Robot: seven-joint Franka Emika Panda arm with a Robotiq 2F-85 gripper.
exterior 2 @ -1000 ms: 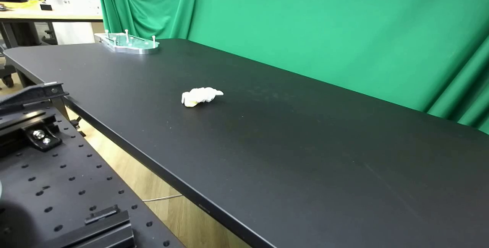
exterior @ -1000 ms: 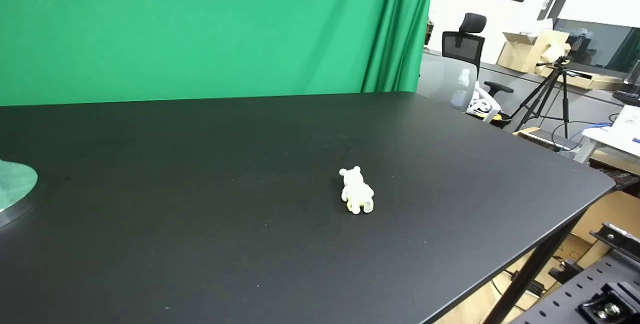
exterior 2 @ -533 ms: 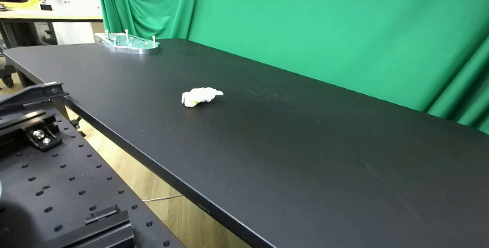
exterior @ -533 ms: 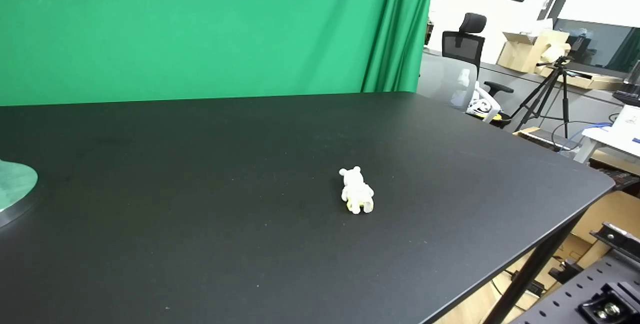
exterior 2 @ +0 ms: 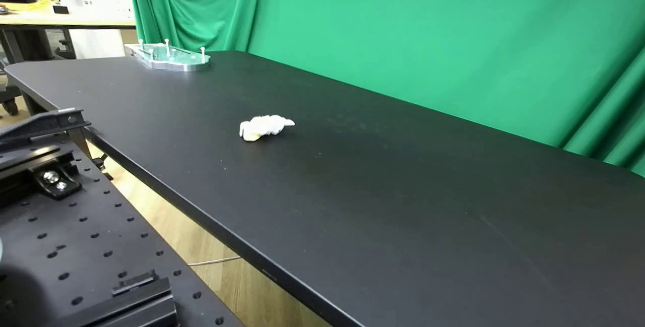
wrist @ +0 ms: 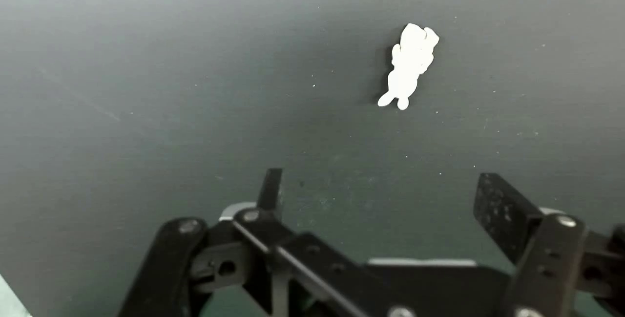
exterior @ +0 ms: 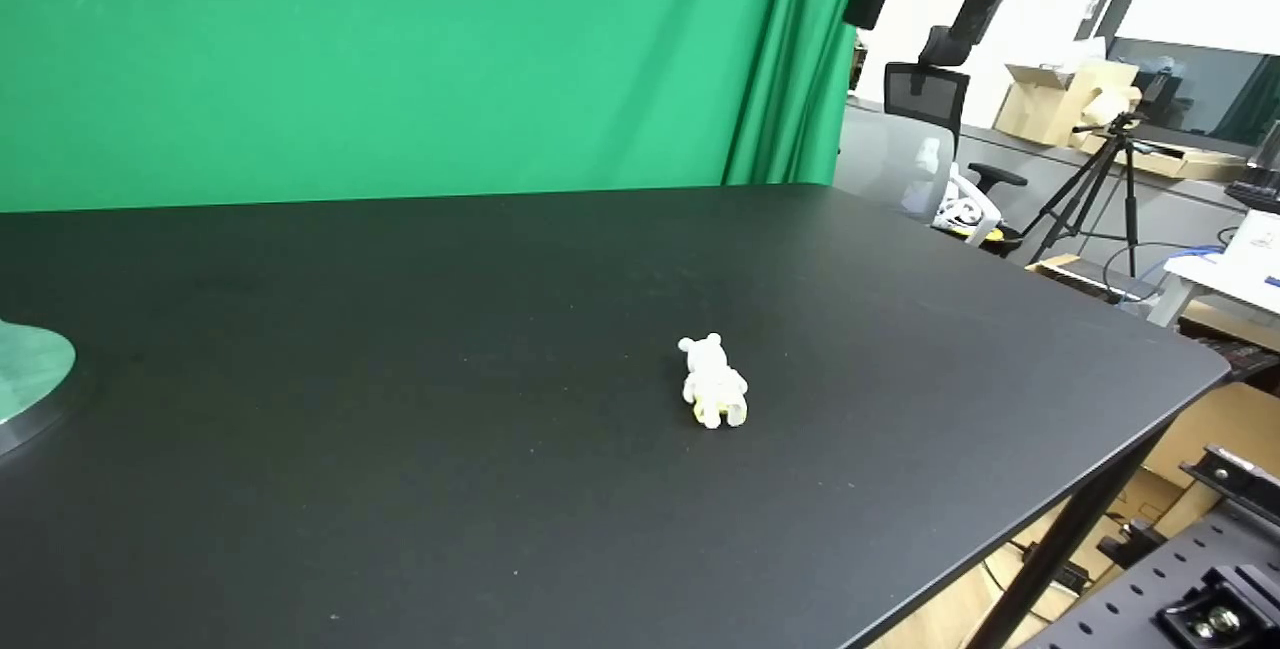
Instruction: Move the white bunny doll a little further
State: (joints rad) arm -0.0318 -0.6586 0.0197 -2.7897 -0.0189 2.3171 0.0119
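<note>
The white bunny doll (exterior: 714,387) lies flat on the black table (exterior: 420,449), and it also shows in an exterior view (exterior 2: 266,126). In the wrist view the doll (wrist: 407,65) is right of centre in the upper part, with its ears toward the gripper. My gripper (wrist: 381,173) is open and empty, its fingers wide apart over bare table. In an exterior view the gripper (exterior: 905,36) hangs at the top, high above the table and apart from the doll. The gripper is out of view in the remaining exterior view.
A clear plate with upright pegs (exterior 2: 171,60) sits at the table's far end. A green curtain (exterior 2: 428,40) runs behind the table. A perforated metal base (exterior 2: 101,246) stands beside the table's near edge, with a gap to the floor between.
In an exterior view my gripper has come lower and shows more, with its fingers shifted down and to the left. The doll has not moved.
</note>
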